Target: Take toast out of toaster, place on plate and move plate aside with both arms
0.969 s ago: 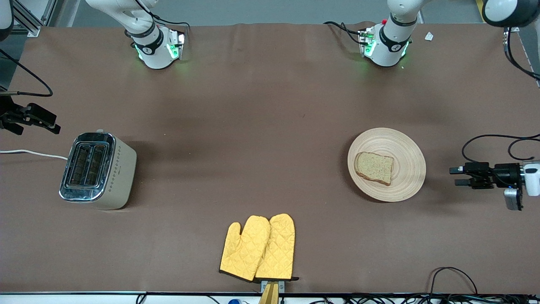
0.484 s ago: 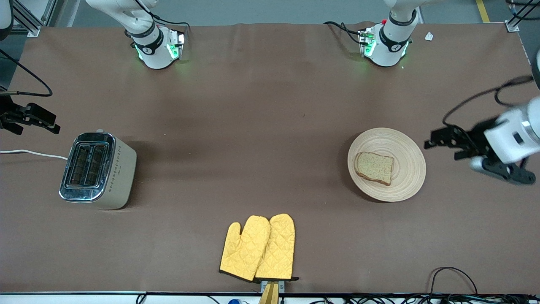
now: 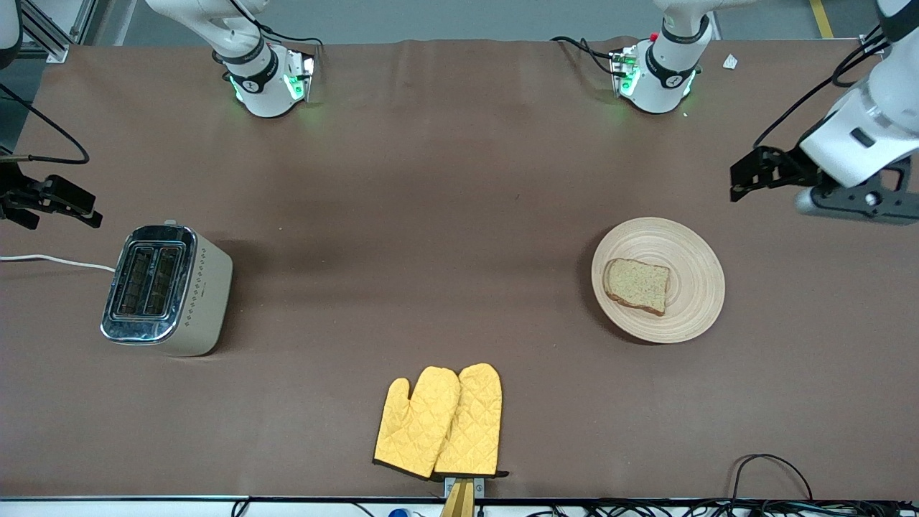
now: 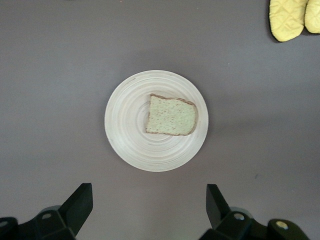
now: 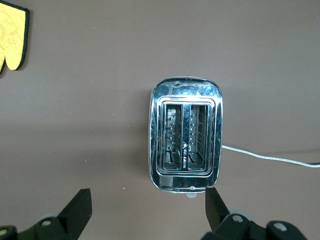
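Observation:
The toast (image 3: 637,285) lies flat on the round light-wood plate (image 3: 696,273), toward the left arm's end of the table. My left gripper (image 3: 739,181) is open and empty, up over bare cloth beside the plate. The left wrist view looks down on the plate (image 4: 125,135) and toast (image 4: 171,116), with the left gripper (image 4: 149,205) spread wide short of the rim. My right gripper (image 3: 92,208) is open and empty, waiting above the toaster (image 3: 166,291). In the right wrist view the right gripper (image 5: 147,207) hangs high above the toaster (image 5: 185,135).
The chrome-topped toaster has two empty slots, and its white cord (image 3: 50,260) runs off the right arm's end of the table. A pair of yellow oven mitts (image 3: 439,421) lies near the front edge, also seen in the left wrist view (image 4: 292,17). A brown cloth (image 3: 431,215) covers the table.
My left gripper has swung away from its spot level with the plate, toward the robots' bases, and turned. The toast, the plate and the right arm have not moved.

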Action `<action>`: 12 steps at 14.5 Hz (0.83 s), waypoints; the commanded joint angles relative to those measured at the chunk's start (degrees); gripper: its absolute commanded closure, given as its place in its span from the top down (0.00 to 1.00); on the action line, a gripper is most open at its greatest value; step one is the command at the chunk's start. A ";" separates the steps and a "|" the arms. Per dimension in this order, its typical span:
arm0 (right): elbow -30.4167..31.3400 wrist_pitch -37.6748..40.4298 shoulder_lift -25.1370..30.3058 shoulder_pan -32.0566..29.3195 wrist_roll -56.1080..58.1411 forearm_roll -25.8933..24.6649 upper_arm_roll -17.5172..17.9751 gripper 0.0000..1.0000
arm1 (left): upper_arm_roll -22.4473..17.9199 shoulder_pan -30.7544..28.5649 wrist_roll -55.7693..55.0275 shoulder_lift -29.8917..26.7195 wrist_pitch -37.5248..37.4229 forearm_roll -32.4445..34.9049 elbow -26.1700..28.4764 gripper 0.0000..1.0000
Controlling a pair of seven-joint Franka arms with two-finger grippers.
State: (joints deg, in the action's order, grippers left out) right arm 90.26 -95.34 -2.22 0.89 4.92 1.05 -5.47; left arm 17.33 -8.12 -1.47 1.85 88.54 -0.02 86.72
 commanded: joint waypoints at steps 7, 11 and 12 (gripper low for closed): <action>-0.35 0.59 0.20 -0.19 -0.52 -0.97 0.20 1.00 | -13.70 11.70 4.81 -1.95 -0.91 0.98 -0.94 1.00; -0.35 0.59 0.20 -0.19 -0.52 -0.97 0.20 1.00 | -13.99 11.81 4.45 -1.77 -0.91 0.98 -1.12 1.00; -0.35 0.59 0.20 -0.19 -0.52 -0.97 0.20 1.00 | -13.99 11.72 4.28 -1.51 -0.91 1.07 -1.20 1.00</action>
